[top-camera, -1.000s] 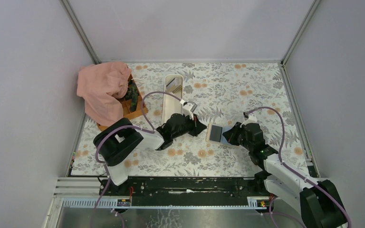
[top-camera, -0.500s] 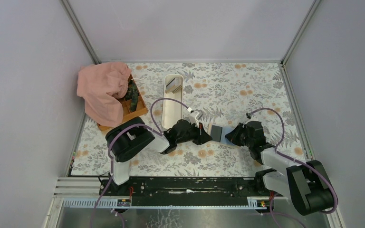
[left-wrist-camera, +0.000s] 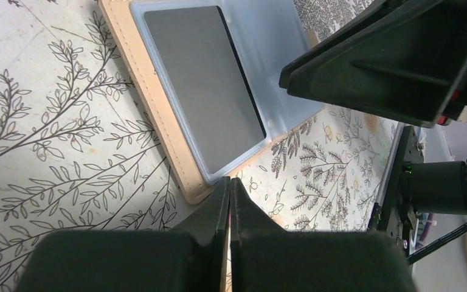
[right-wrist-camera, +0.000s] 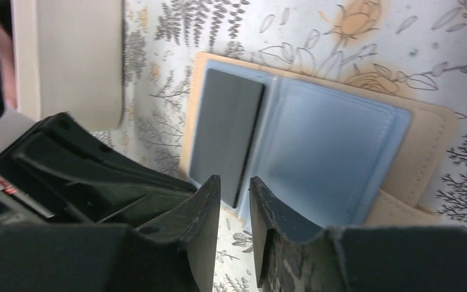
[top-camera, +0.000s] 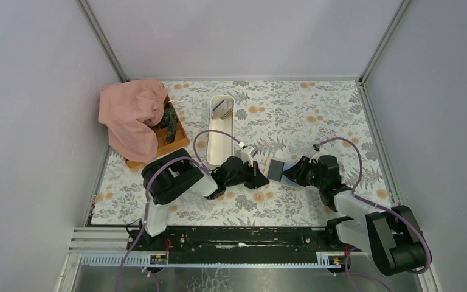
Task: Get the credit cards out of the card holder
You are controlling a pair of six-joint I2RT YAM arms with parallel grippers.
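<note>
Top view: card holder [top-camera: 275, 168] lies open and flat on the floral table [top-camera: 304, 115], near centre, a little toward 6 o'clock. Tan cover down, light blue inside facing up.

One dark grey credit card [left-wrist-camera: 204, 85] sits in the holder's panel at the 9 o'clock side, lying flat. The other blue panel shows no card face that I can make out.

Left gripper [top-camera: 262, 177] at the holder's 9 o'clock edge, low to the table. Left wrist view: fingers [left-wrist-camera: 219, 207] pressed together, no gap, nothing between them. The tip is just beside the tan corner of the holder; cannot tell whether it touches.

Right gripper [right-wrist-camera: 235, 185] comes in from 3 o'clock, over the holder. Right wrist view: fingers [right-wrist-camera: 204, 201] parted by a narrow gap, roughly above the card's edge nearest the fold. Nothing is clamped; the card's edge shows through the gap.

The two grippers face each other across the holder, close together.

White oval tray [top-camera: 220, 143] at about 11 o'clock from the holder, long axis running 12 to 6. Wooden box [top-camera: 175, 135] at 10 o'clock, mostly under a pink cloth [top-camera: 132, 115].
</note>
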